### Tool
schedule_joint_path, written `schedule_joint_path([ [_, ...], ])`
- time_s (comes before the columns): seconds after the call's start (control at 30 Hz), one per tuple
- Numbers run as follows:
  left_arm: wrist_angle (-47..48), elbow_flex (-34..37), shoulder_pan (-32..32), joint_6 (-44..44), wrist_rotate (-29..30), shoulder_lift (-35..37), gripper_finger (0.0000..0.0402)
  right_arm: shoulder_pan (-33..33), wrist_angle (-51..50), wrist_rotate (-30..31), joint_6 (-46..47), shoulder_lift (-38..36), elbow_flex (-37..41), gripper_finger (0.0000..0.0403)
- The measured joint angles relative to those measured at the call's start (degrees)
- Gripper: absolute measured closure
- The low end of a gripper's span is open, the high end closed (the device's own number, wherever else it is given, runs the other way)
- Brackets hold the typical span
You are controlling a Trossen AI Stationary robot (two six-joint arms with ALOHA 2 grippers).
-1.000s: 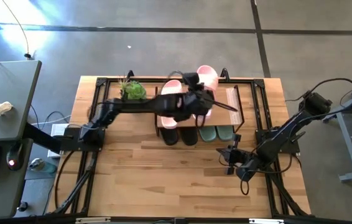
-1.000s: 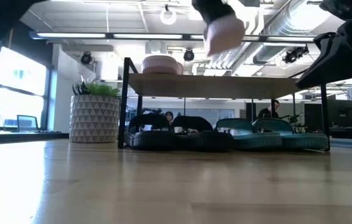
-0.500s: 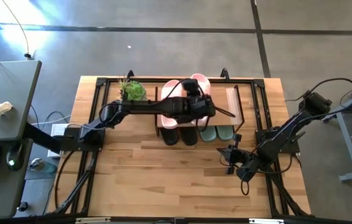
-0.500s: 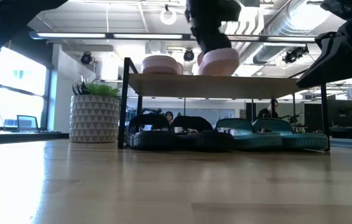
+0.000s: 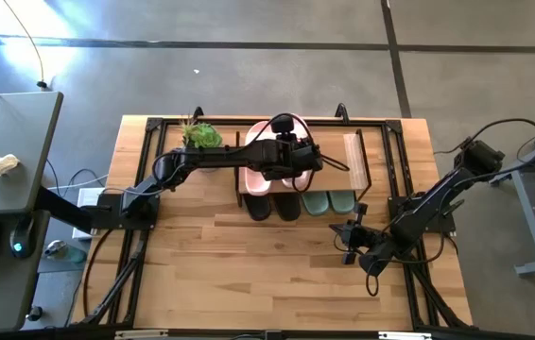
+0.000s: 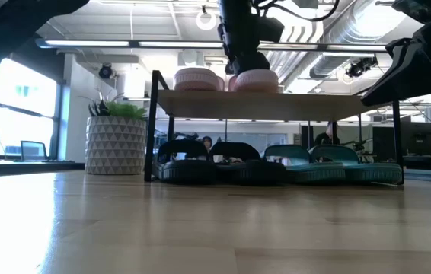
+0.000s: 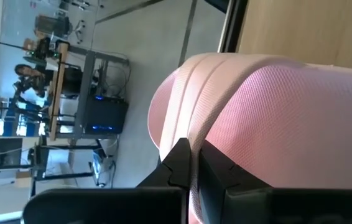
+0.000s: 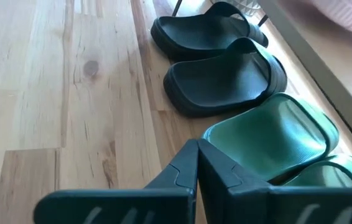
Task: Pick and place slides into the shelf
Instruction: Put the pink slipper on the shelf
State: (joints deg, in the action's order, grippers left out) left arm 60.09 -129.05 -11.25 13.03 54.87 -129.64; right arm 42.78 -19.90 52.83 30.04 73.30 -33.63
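Two pink slides sit on the shelf's plank top: one stands free on its sole, the other lies beside it under my left gripper, which is shut on it. In the high view this gripper hovers over the shelf. Two black slides and two green slides rest on the table under the plank. My right gripper waits, shut and empty, near the table's right side, in front of the shelf. My left gripper pinches the second pink slide by the ridged edge of its wide strap, between the two fingers. The fingers come down from above. The slide's sole lies on the shelf's plank, next to the other pink slide.
A potted green plant in a patterned white pot stands at the shelf's left end. Bare wooden table stretches in front of the shelf. The right wrist view shows the black slides and a green slide close ahead.
My left gripper has carried the second pink slide from high above the shelf's right part down and toward the table's left, setting it on the plank beside the first pink slide. The slide was lifted clear a second ago and now rests on the shelf top.
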Motion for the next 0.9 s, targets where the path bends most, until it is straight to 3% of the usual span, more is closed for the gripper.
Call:
schedule_joint_path([
  [0.33, -1.20, 4.49, 0.07, 0.16, 3.21, 0.42, 0.0401, 0.00, 0.02, 0.99, -0.08, 0.00, 0.00, 0.0403],
  [0.9, 0.12, 3.50, 0.83, 0.12, 0.39, 0.92, 0.0401, 0.00, -0.17, 1.61, -0.26, 0.00, 0.02, 0.0403],
])
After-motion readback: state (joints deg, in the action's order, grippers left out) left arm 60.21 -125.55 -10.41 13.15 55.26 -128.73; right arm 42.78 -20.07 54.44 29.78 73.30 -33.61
